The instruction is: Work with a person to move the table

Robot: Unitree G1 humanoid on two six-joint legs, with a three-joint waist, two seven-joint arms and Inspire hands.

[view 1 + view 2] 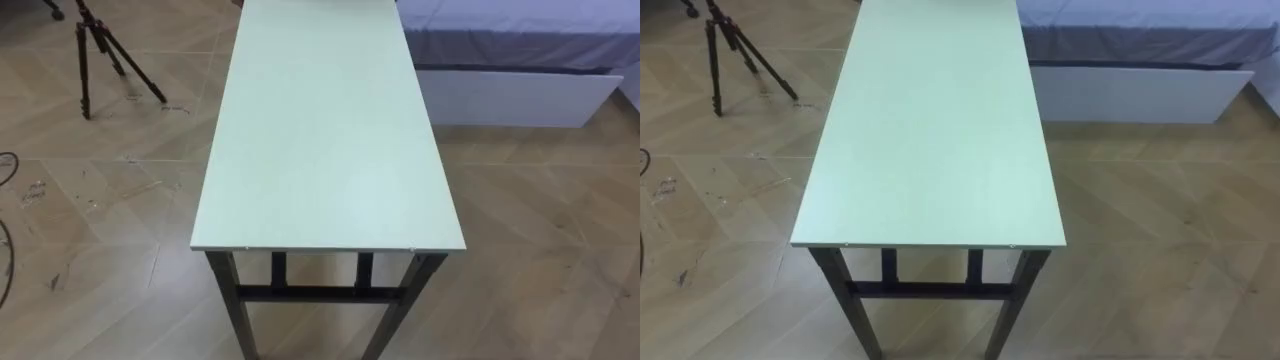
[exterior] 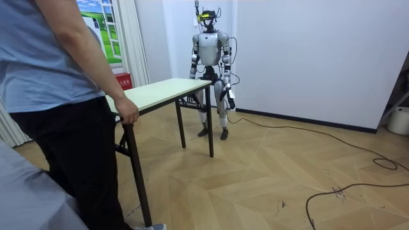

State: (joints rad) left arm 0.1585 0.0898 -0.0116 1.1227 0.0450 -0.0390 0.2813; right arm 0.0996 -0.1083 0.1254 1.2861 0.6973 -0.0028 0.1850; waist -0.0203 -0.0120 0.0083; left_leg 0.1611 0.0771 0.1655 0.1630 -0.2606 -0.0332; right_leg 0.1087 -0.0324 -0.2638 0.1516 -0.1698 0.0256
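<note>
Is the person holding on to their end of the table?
Yes, in the room view the person's hand is curled over the edge of the table at the end away from the robot.

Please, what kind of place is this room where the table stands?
Probably a bedroom in a home or a mock flat, used for recording: a bed stands beside the table, the floor is wood parquet, and a tripod stands nearby.

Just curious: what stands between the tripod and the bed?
The long pale table stands between the tripod and the bed, as the left eye view shows.
</note>
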